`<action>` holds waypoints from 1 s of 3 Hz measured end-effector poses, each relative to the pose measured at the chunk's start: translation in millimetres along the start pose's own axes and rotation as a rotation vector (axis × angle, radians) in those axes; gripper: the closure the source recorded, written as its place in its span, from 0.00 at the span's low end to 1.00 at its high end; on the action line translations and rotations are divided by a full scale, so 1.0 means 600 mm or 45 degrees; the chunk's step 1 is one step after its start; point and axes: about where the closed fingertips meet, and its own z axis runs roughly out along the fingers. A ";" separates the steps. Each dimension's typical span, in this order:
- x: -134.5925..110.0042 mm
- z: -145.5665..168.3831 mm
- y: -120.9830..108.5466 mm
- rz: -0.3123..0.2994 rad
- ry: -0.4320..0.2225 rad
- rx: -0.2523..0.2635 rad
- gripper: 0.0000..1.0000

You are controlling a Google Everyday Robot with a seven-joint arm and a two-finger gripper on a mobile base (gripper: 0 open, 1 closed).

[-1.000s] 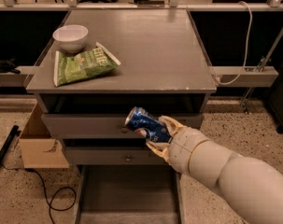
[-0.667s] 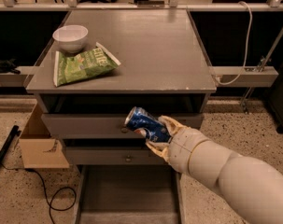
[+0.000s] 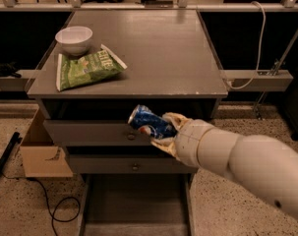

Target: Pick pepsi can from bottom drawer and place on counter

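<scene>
My gripper [image 3: 161,129] is shut on the pepsi can [image 3: 148,122], a blue can with a silver end. It holds the can tilted in the air, in front of the upper knobbed drawers and below the counter's [image 3: 158,53] front edge. The bottom drawer [image 3: 134,205] is pulled open beneath it, a shallow grey tray with nothing showing inside. My white arm reaches in from the lower right.
A white bowl [image 3: 74,39] and a green chip bag [image 3: 87,69] lie on the counter's left side. A cardboard box [image 3: 43,151] and cables sit on the floor at left. A white cable [image 3: 256,58] hangs at the right.
The can and gripper sit slightly higher than one second ago, otherwise almost unchanged.
</scene>
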 end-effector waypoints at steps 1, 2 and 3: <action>-0.019 0.022 -0.051 0.081 -0.049 -0.014 1.00; -0.029 0.041 -0.095 0.237 -0.154 -0.006 1.00; -0.025 0.049 -0.121 0.393 -0.238 0.027 1.00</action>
